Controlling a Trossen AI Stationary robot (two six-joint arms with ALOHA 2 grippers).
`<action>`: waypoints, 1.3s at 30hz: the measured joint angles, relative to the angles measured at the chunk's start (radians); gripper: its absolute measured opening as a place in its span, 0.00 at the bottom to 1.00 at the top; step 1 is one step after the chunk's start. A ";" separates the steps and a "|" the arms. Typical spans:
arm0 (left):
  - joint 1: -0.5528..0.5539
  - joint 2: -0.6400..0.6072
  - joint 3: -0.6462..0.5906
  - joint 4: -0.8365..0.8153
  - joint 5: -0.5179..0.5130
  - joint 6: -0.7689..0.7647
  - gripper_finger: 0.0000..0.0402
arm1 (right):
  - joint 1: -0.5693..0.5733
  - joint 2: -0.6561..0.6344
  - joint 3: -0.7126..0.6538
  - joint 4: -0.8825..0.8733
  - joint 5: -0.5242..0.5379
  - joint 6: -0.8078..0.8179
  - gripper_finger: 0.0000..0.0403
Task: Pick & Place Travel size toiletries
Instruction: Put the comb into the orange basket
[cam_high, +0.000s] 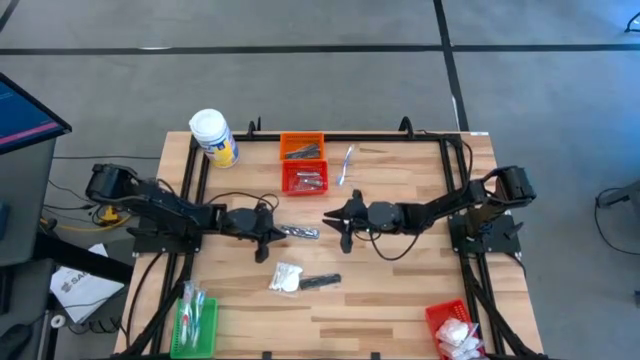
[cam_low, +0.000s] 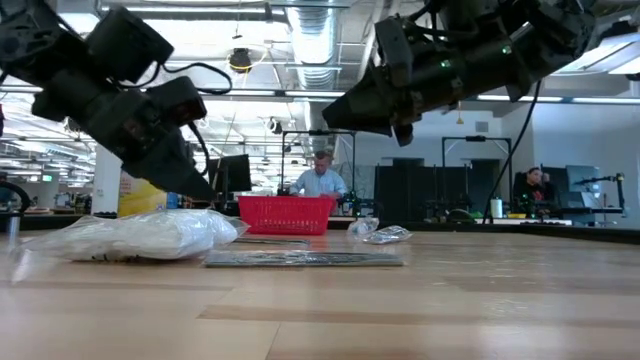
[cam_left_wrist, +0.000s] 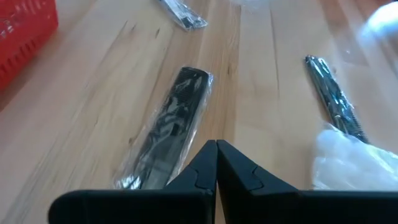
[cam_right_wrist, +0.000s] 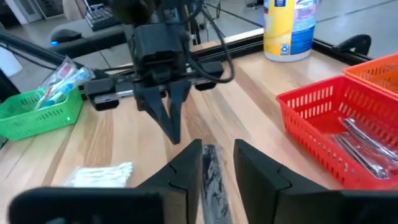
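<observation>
Overhead, the dark slim comb (cam_high: 300, 232) in its crinkled clear wrap lies at the middle of the wooden counter (cam_high: 400, 290), in the gap between the two arms, its long axis running left to right along the line that joins them. The left pincer (cam_high: 268, 238), fingers pressed together and holding nothing, is poised just left of it; the right pincer (cam_high: 335, 226) faces it from the right, fingers a little apart and empty, with the comb's end showing in the slot between them in its own wrist view, so both lie near and the right one appears better aligned for a grasp across the comb's width. The comb is flat, glossy and black inside a reflective film that should slide readily on the smooth, pale, grained planks. Nearer the front edge lie a soft white packet (cam_high: 285, 278) with a rumpled translucent skin and, touching its right side, a second dark comb (cam_high: 322, 282). The rigid mesh-walled baskets include a red basket (cam_high: 304, 178) and an orange basket (cam_high: 301, 147) at the far side, both holding slim grey items, a green basket (cam_high: 193, 325) at the near left and another red one (cam_high: 450, 330) at the near right.
</observation>
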 joint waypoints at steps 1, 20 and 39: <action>0.000 0.016 0.011 0.002 0.000 0.007 0.00 | 0.002 0.000 0.003 -0.012 0.000 0.000 0.24; -0.007 0.095 0.042 0.008 -0.006 0.064 0.00 | 0.025 0.149 0.102 -0.018 0.047 -0.056 0.40; -0.040 0.225 0.043 0.062 -0.087 0.027 0.00 | -0.023 0.312 0.261 -0.207 -0.052 -0.018 0.39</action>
